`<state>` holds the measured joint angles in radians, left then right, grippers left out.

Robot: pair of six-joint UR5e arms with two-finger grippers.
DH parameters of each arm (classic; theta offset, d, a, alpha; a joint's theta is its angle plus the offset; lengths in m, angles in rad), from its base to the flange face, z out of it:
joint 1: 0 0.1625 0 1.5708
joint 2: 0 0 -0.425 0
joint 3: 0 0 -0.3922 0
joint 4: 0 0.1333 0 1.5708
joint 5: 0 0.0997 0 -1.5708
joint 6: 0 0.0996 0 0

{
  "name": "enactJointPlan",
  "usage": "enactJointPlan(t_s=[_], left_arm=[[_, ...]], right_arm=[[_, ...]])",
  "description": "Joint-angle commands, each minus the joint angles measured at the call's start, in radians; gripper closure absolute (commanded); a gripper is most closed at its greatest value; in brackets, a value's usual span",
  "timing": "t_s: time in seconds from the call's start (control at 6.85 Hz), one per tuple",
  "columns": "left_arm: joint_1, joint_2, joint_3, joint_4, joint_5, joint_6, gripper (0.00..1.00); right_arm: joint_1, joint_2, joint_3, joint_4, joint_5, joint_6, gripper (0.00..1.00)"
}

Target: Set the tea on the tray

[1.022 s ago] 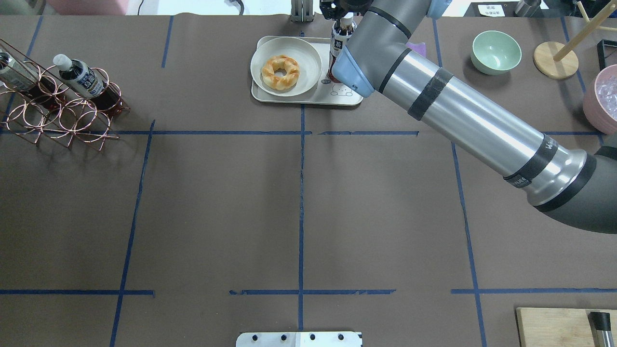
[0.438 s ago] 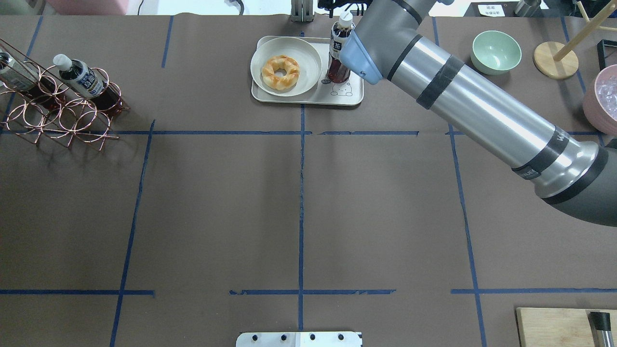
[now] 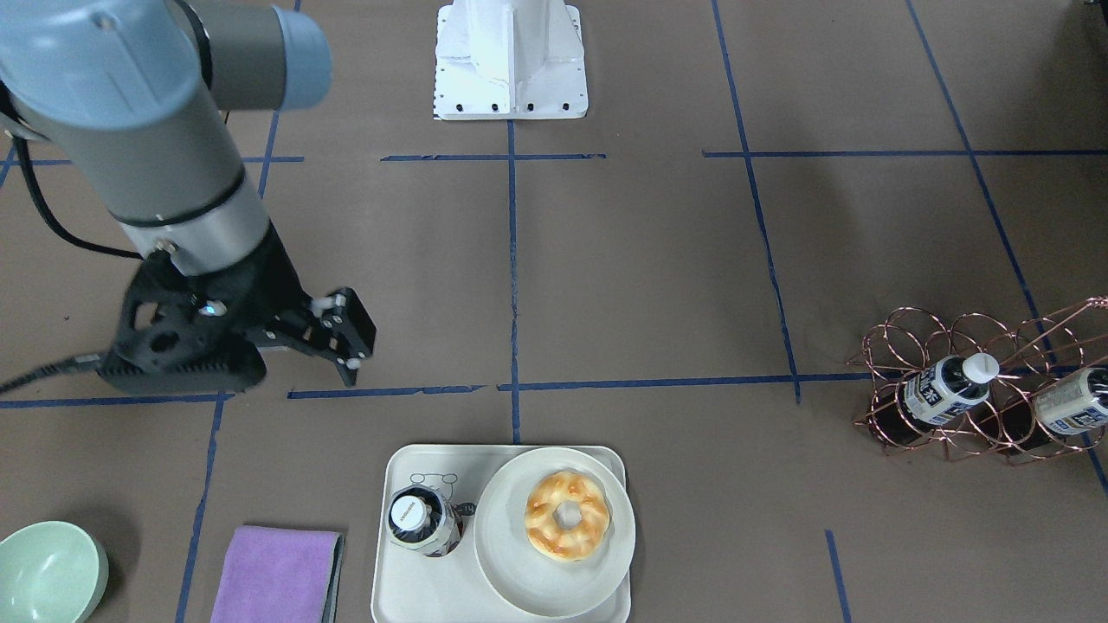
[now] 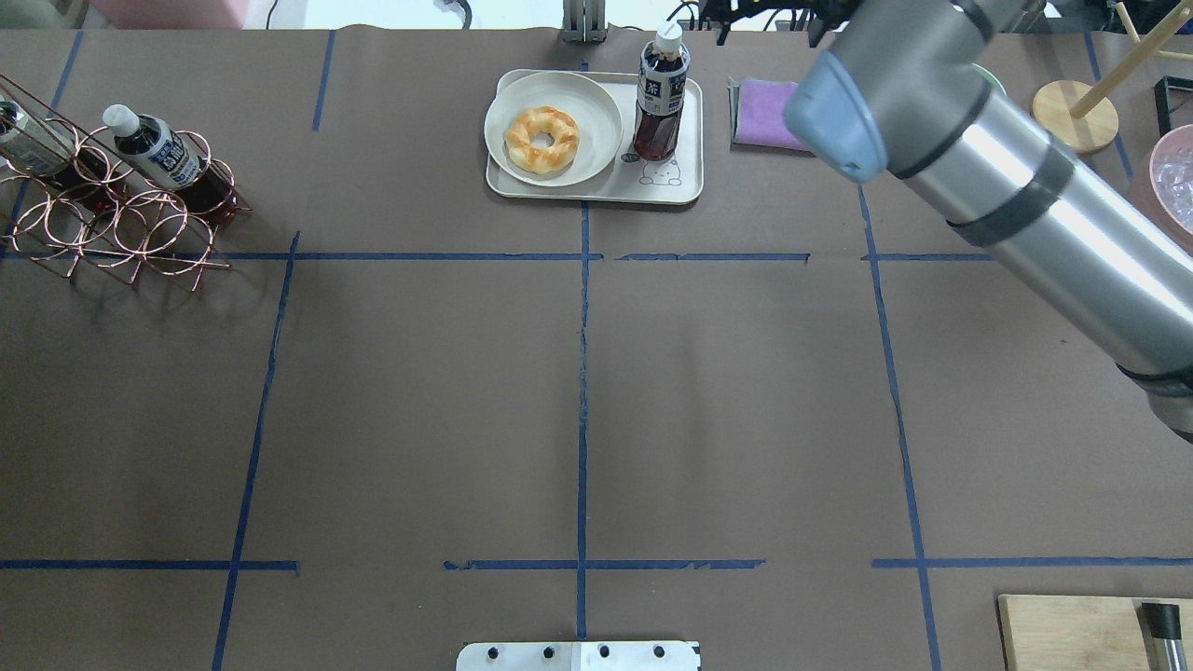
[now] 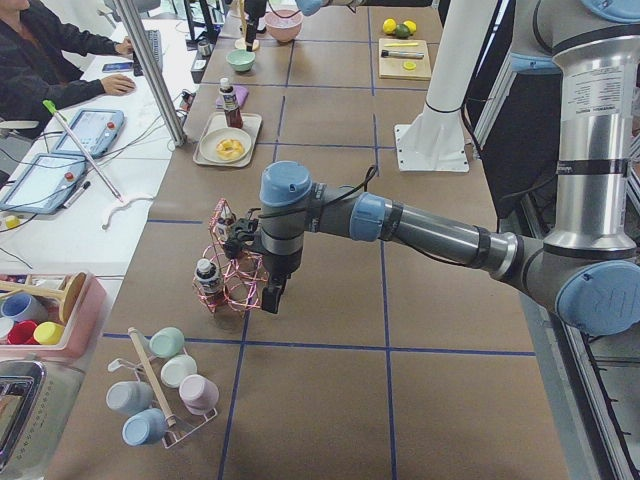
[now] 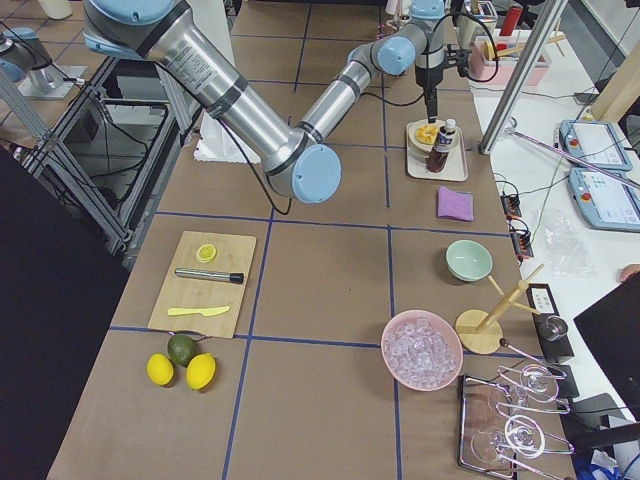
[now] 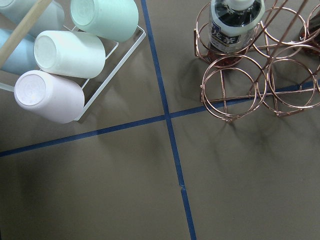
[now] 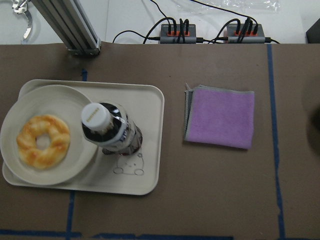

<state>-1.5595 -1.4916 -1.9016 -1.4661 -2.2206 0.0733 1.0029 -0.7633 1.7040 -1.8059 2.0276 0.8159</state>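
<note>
The tea [image 4: 662,98], a small bottle of dark liquid with a white cap, stands upright on the right part of the cream tray [image 4: 596,191], by the drawn bear. It also shows in the front view [image 3: 421,521] and the right wrist view [image 8: 111,131]. My right gripper [image 3: 351,342] is open and empty. It hangs above the table, apart from the tray [image 3: 415,597], on the robot's side of it. In the overhead view it shows partly at the top edge. My left gripper [image 5: 272,298] shows only in the exterior left view, by the wire rack; it is open.
A round plate with a doughnut [image 4: 542,140] takes up the tray's left part. A purple cloth [image 4: 764,126] lies right of the tray, and a green bowl [image 3: 43,575] beyond it. A copper wire rack [image 4: 121,205] holds more bottles at far left. A cutting board [image 4: 1081,634] is at front right.
My right arm has swung away to the right from the bottle. The bottle stays standing alone on the tray, and the purple cloth has come into view.
</note>
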Motion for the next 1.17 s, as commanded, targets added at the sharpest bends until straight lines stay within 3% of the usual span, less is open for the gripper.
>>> enactJointPlan(t_s=[0.0, 0.29, 0.58, 1.02], left_arm=[[-0.026, 0.031, 0.109, -0.009, -0.074, 0.005, 0.00], [-0.039, 0.037, 0.196, -0.013, -0.122, 0.000, 0.00], [-0.040, 0.036, 0.223, -0.023, -0.193, 0.002, 0.00], [-0.042, 0.036, 0.205, -0.023, -0.203, -0.001, 0.00]], right_arm=[[0.055, -0.182, 0.282, -0.173, 0.034, -0.133, 0.00], [0.214, -0.349, 0.327, -0.171, 0.223, -0.330, 0.00], [0.381, -0.544, 0.333, -0.171, 0.316, -0.649, 0.00], [0.596, -0.771, 0.208, -0.156, 0.342, -1.129, 0.00]])
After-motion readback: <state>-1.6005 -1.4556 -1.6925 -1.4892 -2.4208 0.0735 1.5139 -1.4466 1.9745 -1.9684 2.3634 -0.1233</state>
